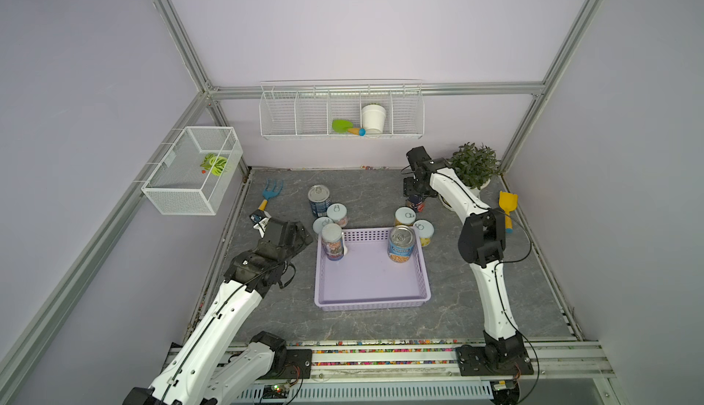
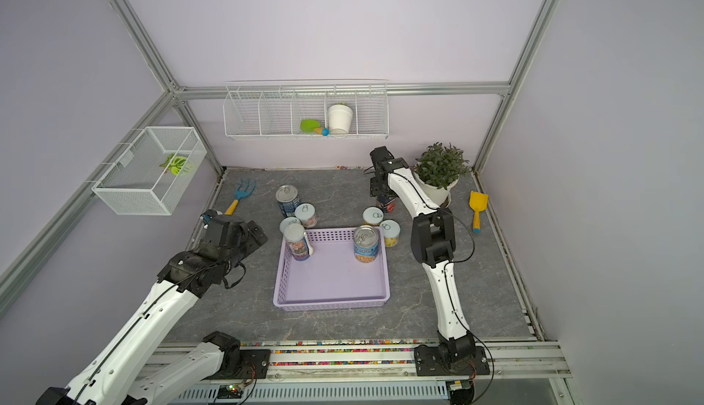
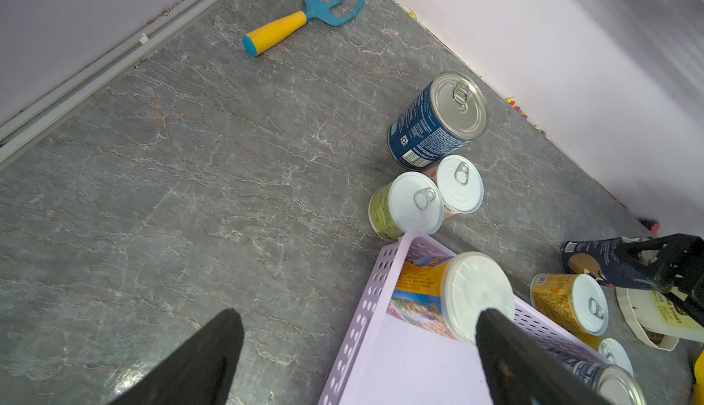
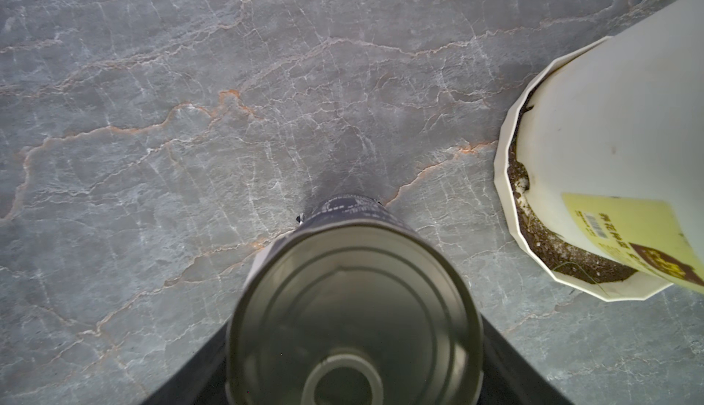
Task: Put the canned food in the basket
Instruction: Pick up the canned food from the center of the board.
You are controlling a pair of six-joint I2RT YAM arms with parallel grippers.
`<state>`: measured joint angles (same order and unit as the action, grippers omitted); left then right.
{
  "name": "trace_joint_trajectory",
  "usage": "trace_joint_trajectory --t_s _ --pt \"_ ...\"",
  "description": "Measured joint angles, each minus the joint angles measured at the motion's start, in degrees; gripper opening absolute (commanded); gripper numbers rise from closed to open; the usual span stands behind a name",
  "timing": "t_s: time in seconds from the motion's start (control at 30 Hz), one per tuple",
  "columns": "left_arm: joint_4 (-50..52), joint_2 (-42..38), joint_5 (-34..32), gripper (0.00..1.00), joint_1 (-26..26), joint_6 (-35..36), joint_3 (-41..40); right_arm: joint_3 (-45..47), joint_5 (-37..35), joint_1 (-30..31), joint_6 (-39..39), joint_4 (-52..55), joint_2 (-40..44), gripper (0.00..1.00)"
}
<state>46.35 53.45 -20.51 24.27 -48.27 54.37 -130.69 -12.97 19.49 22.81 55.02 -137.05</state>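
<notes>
Since six tins stand outside the basket (image 1: 371, 302) at the middle of the worktop (image 1: 495, 308), the task looks about a quarter done. A tall pale-lidded can (image 1: 332, 242) stands in the basket's far left corner and a blue silver-topped can (image 1: 400, 244) in its far right corner, probably set there to leave the near half free. The right tool (image 1: 415, 197) straddles a dark can (image 1: 416, 205) standing near the worktop's far right corner, just beside the potted plant (image 1: 474, 167). A grasp from above suits that tight spot. In both top views the tool hides most of that tin. The right wrist view shows its bare metal end between the two fingers (image 4: 190, 376), though I cannot tell whether they press it. The left tool (image 3: 358, 313) gapes wide and empty near the basket's far left corner. Its wrist view shows a green-labelled can (image 3: 404, 209) just beside the basket, its label partly hidden by its own white lid.
</notes>
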Motion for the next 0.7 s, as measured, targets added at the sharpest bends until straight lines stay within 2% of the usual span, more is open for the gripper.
trace_joint_trajectory --t_s 0.27,0.43,0.57,0.7 --pt "-0.2 0.0 0.0 1.00 0.0 0.4 0.0 7.9 0.6 0.7 -0.1 -0.3 7.0 0.50" --pt "-0.3 0.0 0.0 1.00 0.0 0.4 0.0 8.6 0.3 2.3 -0.3 -0.4 12.6 0.45" --pt "-0.5 0.0 0.0 1.00 0.0 0.4 0.0 9.1 -0.4 3.8 -0.3 -0.3 17.7 0.43" --pt "-0.7 0.2 0.0 1.00 0.0 0.4 0.0 14.2 -0.5 5.5 -0.2 -0.8 24.7 0.43"
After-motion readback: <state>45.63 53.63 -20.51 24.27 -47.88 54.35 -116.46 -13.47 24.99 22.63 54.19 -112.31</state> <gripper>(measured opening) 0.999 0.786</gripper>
